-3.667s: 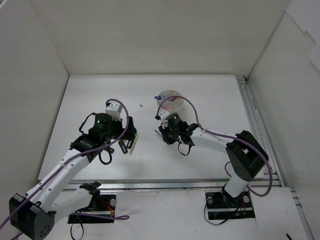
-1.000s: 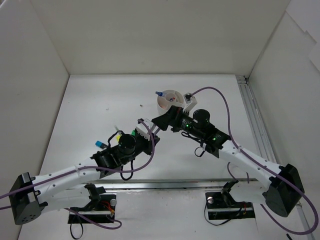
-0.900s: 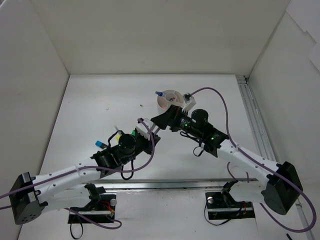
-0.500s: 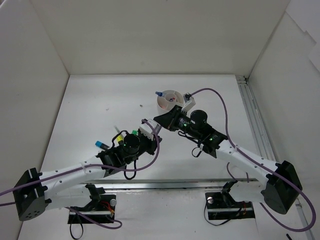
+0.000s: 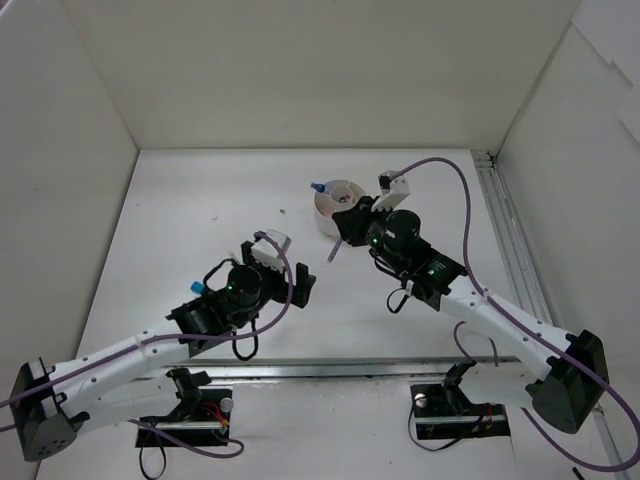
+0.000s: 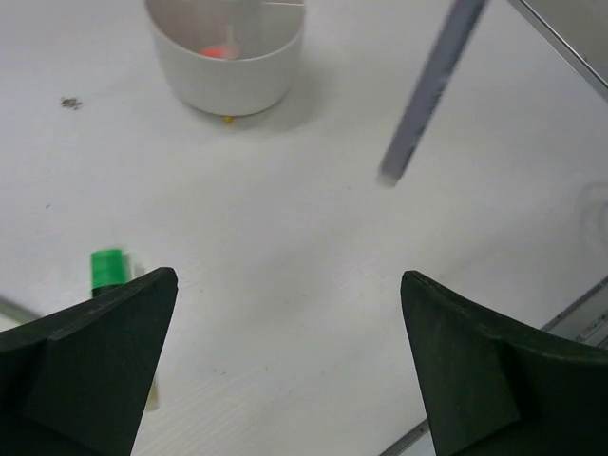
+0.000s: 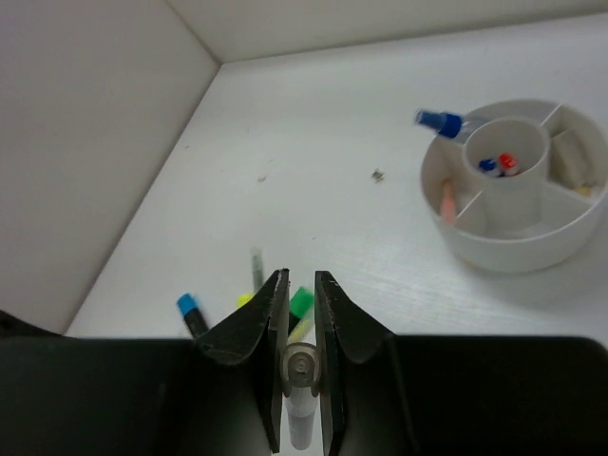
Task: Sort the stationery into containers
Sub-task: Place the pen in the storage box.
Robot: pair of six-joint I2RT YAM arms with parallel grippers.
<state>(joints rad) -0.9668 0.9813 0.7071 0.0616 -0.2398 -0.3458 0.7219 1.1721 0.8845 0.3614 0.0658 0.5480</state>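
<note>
My right gripper (image 7: 301, 277) is shut on a pale grey pen (image 7: 302, 380). Seen from above, the right gripper (image 5: 342, 232) holds the pen (image 5: 332, 252) tilted in the air, just in front of and near the white divided tub (image 5: 350, 205). The tub (image 7: 503, 249) holds red and blue pen ends in its middle cup, and a blue-capped tube (image 7: 442, 122) leans over its rim. My left gripper (image 6: 289, 277) is open and empty above the table. Highlighters with blue (image 7: 188, 306), yellow (image 7: 245, 299) and green (image 7: 301, 302) caps lie below.
A thin grey pen (image 7: 256, 269) lies on the table by the highlighters. White walls close the table on the left, back and right. A metal rail (image 5: 510, 250) runs along the right edge. A small dark speck (image 7: 378, 174) lies left of the tub.
The left gripper has opened, let go of the pen and drawn back. The right gripper, shut on the pen, has lifted it toward the tub.
</note>
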